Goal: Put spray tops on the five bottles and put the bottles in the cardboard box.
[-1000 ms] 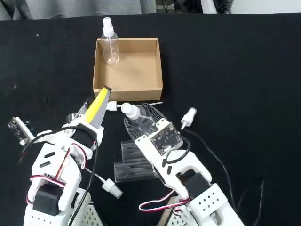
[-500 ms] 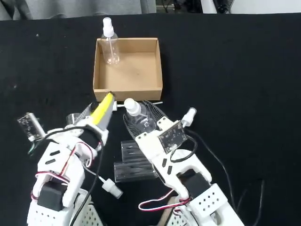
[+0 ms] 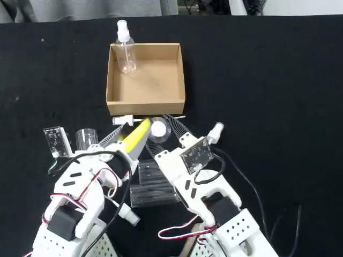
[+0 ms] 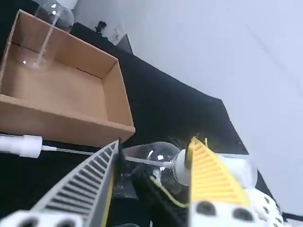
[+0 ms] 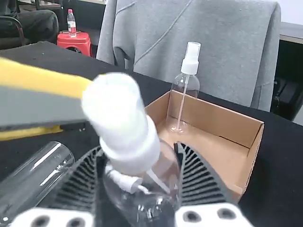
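Observation:
My right gripper (image 3: 161,135) is shut on a clear bottle (image 5: 142,198) that carries a white spray top (image 3: 159,128), held in front of the cardboard box (image 3: 145,99). My left gripper (image 3: 135,127) stands open just left of it, its yellow finger (image 4: 204,175) against that spray top (image 4: 179,165). One capped bottle (image 3: 126,53) leans in the box's back left corner. An uncapped bottle (image 3: 86,138) stands by the left arm. Loose spray tops lie before the box (image 3: 123,120), right of the right gripper (image 3: 214,131) and near the left arm's base (image 3: 128,214).
Two clear uncapped bottles lie between the two arms. The right arm's cable (image 3: 252,187) trails over the black table. Behind the box a grey garment (image 5: 189,33) hangs over a chair.
The left arm has swung right from the box's front left corner to the spray top on the held bottle. The right gripper's bottle has tipped more upright.

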